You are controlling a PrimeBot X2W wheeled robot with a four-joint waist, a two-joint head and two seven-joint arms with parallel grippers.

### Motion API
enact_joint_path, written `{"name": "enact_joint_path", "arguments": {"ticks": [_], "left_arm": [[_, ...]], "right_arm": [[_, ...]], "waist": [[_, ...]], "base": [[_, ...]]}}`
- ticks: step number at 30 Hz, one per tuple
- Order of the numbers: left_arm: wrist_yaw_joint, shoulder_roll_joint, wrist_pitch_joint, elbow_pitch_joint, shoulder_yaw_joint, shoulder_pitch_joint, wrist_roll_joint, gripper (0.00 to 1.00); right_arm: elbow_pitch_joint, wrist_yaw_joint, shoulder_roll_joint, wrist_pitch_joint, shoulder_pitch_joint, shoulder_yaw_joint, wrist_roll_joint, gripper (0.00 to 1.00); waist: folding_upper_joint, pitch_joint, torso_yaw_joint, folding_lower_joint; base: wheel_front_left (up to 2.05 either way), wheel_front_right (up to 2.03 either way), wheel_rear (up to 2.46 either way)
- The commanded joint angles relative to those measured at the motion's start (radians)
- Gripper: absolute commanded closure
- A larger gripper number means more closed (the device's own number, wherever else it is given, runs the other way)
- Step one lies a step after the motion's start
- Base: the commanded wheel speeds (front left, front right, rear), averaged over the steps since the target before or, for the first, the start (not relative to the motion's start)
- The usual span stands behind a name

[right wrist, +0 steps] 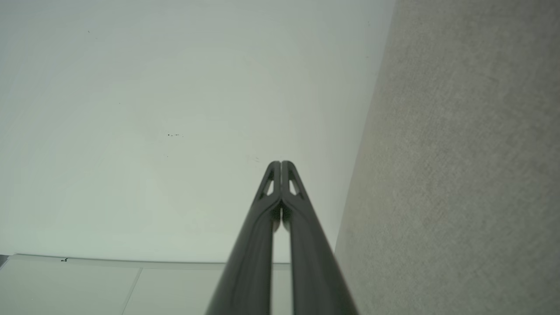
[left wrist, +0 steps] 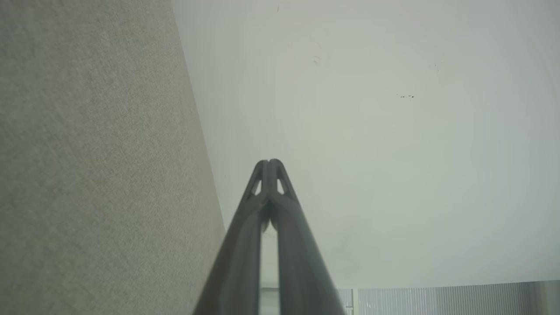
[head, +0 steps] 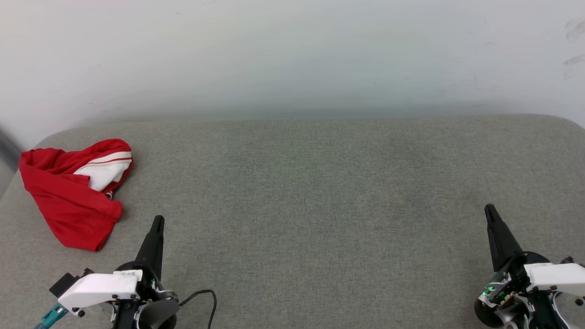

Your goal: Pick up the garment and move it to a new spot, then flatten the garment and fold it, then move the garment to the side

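Our left gripper (head: 158,221) and right gripper (head: 489,210) both have their fingers pressed together, holding nothing, above the grey padded surface (head: 320,205). We see the garment (head: 73,192) crumpled in a red-and-white heap just ahead and left of our left gripper, not touching it.

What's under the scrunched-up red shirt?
The crumpled red-and-white jersey shirt lies on the grey fabric surface. Whatever is beneath or inside its folds is covered, so I cannot tell.

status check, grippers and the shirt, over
Left gripper shut, empty. Right gripper shut, empty. Garment crumpled at left of grey surface, untouched. Nothing in the way.
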Motion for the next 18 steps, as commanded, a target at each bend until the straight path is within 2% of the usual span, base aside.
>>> {"name": "enact_joint_path", "arguments": {"ticks": [1, 18], "left_arm": [[-0.004, -0.001, 0.002, 0.0, 0.003, -0.008, 0.002, 1.0], [-0.004, -0.001, 0.002, 0.0, 0.002, -0.008, 0.002, 1.0]], "right_arm": [[0.001, 0.0, 0.003, 0.001, -0.012, 0.0, -0.005, 1.0], [0.001, 0.0, 0.003, 0.001, -0.012, 0.0, -0.005, 1.0]], "waist": [[-0.0001, 0.0, 0.0, 0.0], [-0.0001, 0.0, 0.0, 0.0]], "base": [[0.0, 0.0, 0.0], [0.0, 0.0, 0.0]]}}
